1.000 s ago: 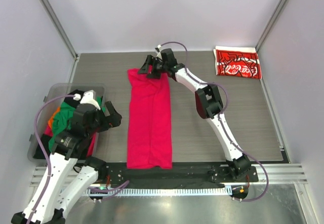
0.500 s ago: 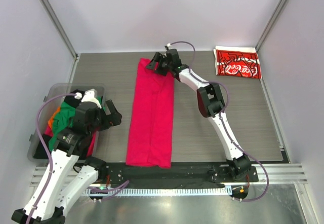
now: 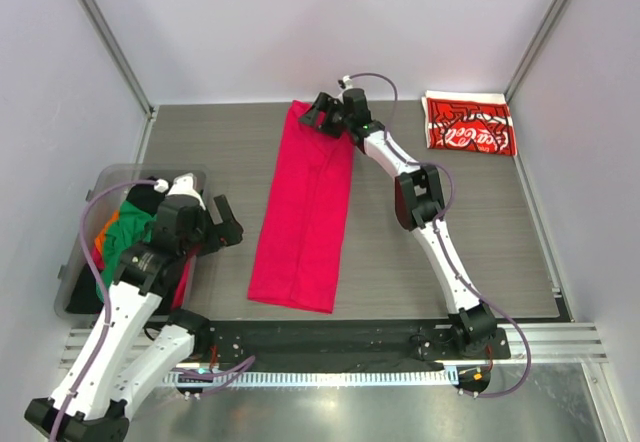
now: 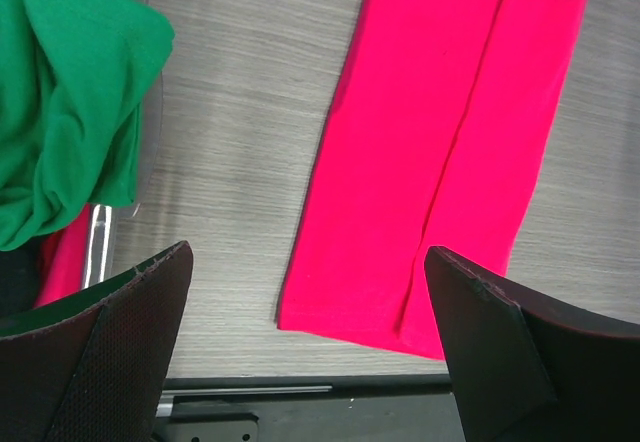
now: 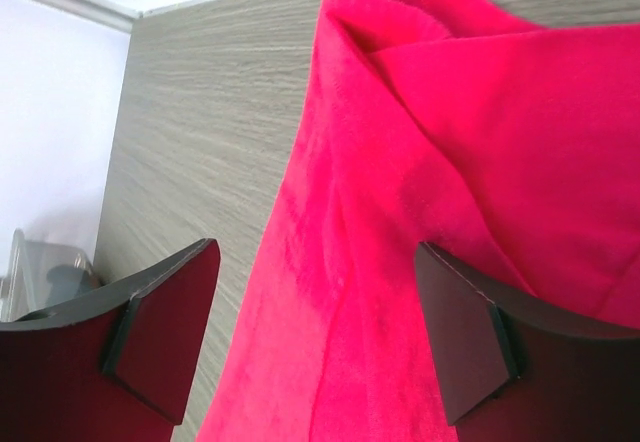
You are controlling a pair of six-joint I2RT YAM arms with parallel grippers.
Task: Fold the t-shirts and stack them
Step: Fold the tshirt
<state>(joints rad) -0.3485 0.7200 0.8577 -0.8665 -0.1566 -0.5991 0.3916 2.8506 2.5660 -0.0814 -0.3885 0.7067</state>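
Folding step: the pink t-shirt (image 3: pixel 305 212) already looks tucked in along its long sides, so I think the next fold brings one short end over to the other.
table (image 3: pixel 200 152): grey and flat, and everything sits on it.
pink t-shirt: it lies flat in the middle of the table as one long strip. It runs from the near edge toward the far edge, and its far end leans a little to the right.
bin (image 3: pixel 68 287): a clear box on the left side, with a green t-shirt (image 3: pixel 122 240) bunched up inside.
printed t-shirt (image 3: pixel 468 125): red with white print, folded small, in the far right corner, well apart from the pink one.
right gripper (image 5: pixel 315 252): it hangs over the far end of the pink t-shirt. Its jaws are spread wide and pinch nothing. The cloth lies under them, and the rest of the strip stretches back toward the arm bases.
left gripper (image 4: pixel 308 262): its jaws are spread wide too, with nothing in them. It hangs by the bin, just left of the strip's near half.
nearer arm: the right one for the far end, the left one for the near end.
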